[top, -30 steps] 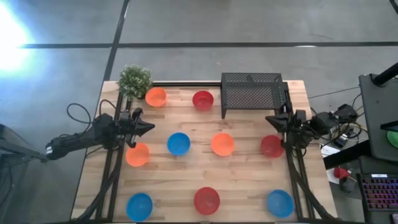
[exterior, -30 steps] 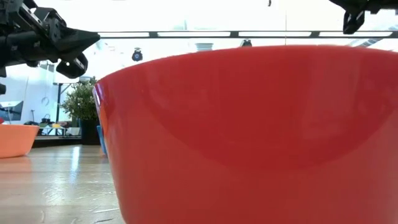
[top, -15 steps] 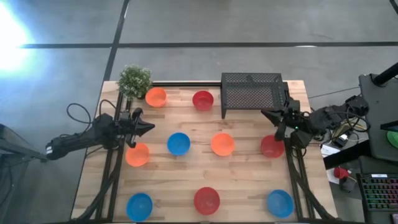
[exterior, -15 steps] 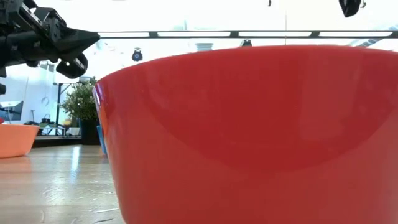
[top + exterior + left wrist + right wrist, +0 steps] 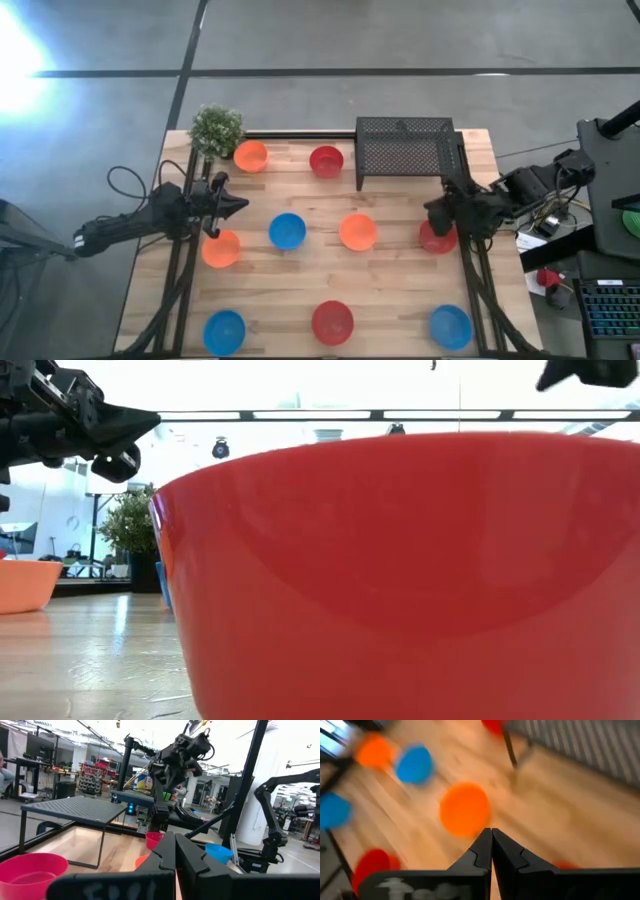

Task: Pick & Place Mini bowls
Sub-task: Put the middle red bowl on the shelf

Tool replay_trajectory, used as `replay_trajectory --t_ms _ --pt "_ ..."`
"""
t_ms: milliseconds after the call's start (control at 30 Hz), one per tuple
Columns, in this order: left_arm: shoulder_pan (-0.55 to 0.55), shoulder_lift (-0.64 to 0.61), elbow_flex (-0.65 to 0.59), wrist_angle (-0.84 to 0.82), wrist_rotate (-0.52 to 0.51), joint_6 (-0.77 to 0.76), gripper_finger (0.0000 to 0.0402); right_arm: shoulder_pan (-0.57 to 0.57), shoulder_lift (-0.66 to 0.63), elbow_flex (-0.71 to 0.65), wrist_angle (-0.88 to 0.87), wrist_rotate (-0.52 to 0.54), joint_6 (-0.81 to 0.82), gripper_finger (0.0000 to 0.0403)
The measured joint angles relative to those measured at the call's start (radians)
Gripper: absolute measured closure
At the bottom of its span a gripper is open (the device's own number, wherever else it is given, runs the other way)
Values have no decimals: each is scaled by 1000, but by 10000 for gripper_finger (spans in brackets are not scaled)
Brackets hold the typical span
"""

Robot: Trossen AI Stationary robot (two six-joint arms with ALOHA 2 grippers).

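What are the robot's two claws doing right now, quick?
Left gripper: shut, holding nothing, above the small round orange plastic bowl.
Right gripper: shut, holding nothing, above the small round red plastic bowl.

left arm: extended in from the table's left edge, held level | left gripper (image 5: 236, 206): fingers pressed together, tips pointed toward the table's middle | right arm: reached in from the right edge | right gripper (image 5: 432, 209): fingers closed, tips angled downward

Three blue mini bowls (image 5: 287, 231), three red mini bowls (image 5: 326, 160), three orange mini bowls (image 5: 357, 232), one potted plant (image 5: 216, 129), one black mesh stand (image 5: 404, 147)
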Motion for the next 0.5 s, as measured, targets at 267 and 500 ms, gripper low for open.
replay_trajectory --t_ms 267,500 --pt "0 0 0 0 -35 29 402 0 111 10 -164 -252 151 394" --pt "0 0 0 0 -35 28 402 0 164 5 -164 -267 68 394"
